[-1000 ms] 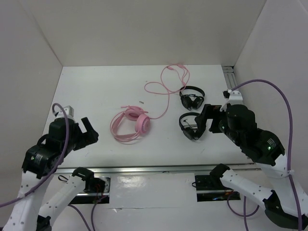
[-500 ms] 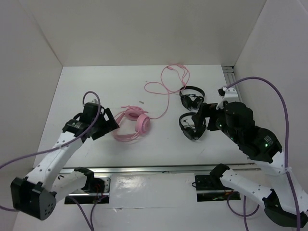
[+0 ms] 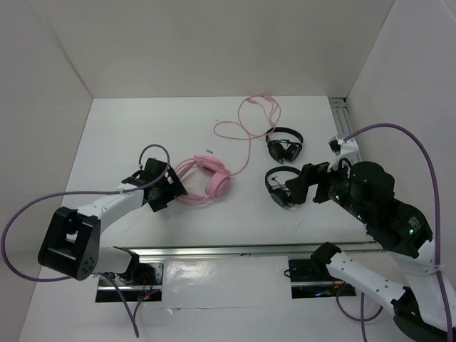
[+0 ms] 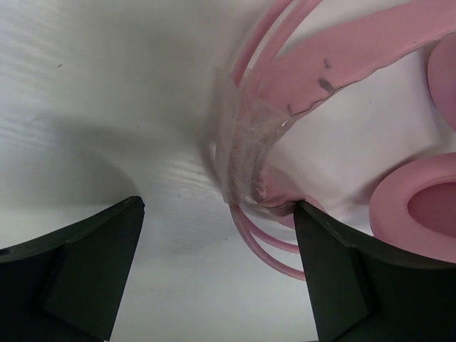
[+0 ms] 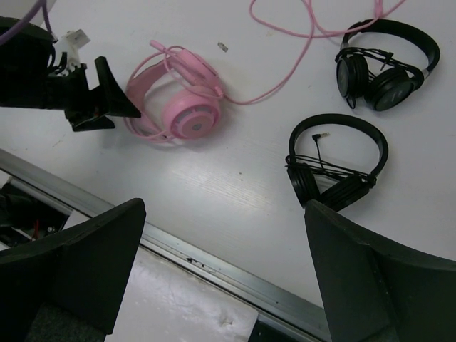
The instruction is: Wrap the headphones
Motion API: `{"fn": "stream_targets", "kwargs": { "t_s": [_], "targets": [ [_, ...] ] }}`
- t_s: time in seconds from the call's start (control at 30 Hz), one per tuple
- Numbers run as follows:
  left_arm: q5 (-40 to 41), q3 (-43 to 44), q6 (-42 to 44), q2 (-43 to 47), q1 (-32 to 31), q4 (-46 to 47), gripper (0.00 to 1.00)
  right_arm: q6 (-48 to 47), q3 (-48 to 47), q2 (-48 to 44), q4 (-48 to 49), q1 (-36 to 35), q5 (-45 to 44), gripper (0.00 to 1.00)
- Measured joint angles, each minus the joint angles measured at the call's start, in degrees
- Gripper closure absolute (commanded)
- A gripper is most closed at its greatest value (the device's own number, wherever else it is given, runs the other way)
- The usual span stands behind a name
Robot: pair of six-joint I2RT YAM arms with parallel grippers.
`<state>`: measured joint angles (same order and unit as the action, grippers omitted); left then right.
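Observation:
The pink headphones (image 3: 217, 185) lie flat at the middle of the table, and their long pink cord (image 3: 249, 148) runs back in loops. My left gripper (image 3: 167, 187) is open at the left side of the headband. In the left wrist view the thin headband wires (image 4: 246, 153) pass between the spread fingers (image 4: 71, 271), close to the right one. My right gripper (image 3: 303, 185) is open and empty, held above the table to the right. The right wrist view shows the pink headphones (image 5: 178, 107) and their cord (image 5: 288, 80).
Two smaller black headphones lie right of the pink ones: one nearer (image 3: 281, 187), one farther back (image 3: 285, 146); both show in the right wrist view (image 5: 335, 171) (image 5: 385, 60). A metal rail (image 3: 228, 249) runs along the table's near edge. White walls close in the left, back and right.
My left arm has come down and slightly right to the headband. The pink headphones have shifted slightly right. My right arm has stayed about where it was.

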<state>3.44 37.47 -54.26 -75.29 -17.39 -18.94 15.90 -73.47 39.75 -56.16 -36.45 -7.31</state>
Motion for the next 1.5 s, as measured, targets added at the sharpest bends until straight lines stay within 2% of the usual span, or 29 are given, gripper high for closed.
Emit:
{"fn": "stream_targets", "kwargs": {
  "t_s": [0.2,0.5,0.6,0.7,0.9,1.03,1.13,1.2,1.27,1.3,1.33,1.37,1.43,1.5],
  "targets": [
    [0.09,1.05,0.02,-2.03,-0.44,2.89,0.04,-0.39,0.55,-0.48,0.66,0.0,0.83,0.0],
    [3.1,6.1,2.23,7.67,-3.15,-4.63,0.04,-0.79,2.38,-0.15,1.92,0.0,1.88,0.0],
    [4.63,9.29,3.63,7.93,-2.97,-5.38,0.04,-0.83,2.91,-0.04,2.45,0.0,2.25,0.0],
    [5.84,11.91,4.9,4.35,-2.86,-5.22,0.04,-0.83,3.04,0.22,2.67,0.0,2.56,0.0],
    [6.34,15.26,6.16,-10.4,-2.36,-4.61,0.08,-0.83,3.06,0.68,3.02,0.0,3.28,0.0],
    [6.69,14.1,6.08,-13.66,-2.14,-3.85,0.11,-0.83,3.06,0.7,3.04,0.0,3.32,0.0],
    [6.99,13.0,6.01,-15.1,-1.77,-2.64,0.21,-0.83,3.17,0.72,3.08,0.0,3.32,0.0],
    [7.45,13.38,5.95,-16.46,-1.49,-1.79,0.33,-0.83,3.43,0.72,3.15,0.0,3.41,0.0],
    [8.15,13.99,6.16,-17.68,-1.38,-0.28,0.39,-0.83,3.76,0.72,3.48,0.0,3.54,0.0],
    [8.35,14.49,6.14,-18.38,-1.38,0.48,0.52,-0.83,3.8,0.72,3.5,0.0,3.65,0.0],
    [8.46,14.91,5.84,-18.95,-1.29,1.36,0.58,-0.83,3.8,0.72,3.58,0.0,3.67,0.0],
    [8.39,15.19,6.1,-19.61,-1.03,2.43,0.69,-0.83,3.82,0.72,3.74,0.0,3.72,0.0],
    [8.46,15.32,6.1,-20.13,-0.87,3.39,1.0,-0.83,4.07,0.7,4.37,0.0,3.91,0.0],
    [7.98,15.32,6.4,-20.11,-0.79,3.52,1.0,-0.83,4.37,0.7,4.59,0.0,4.11,0.0]
  ]
}}
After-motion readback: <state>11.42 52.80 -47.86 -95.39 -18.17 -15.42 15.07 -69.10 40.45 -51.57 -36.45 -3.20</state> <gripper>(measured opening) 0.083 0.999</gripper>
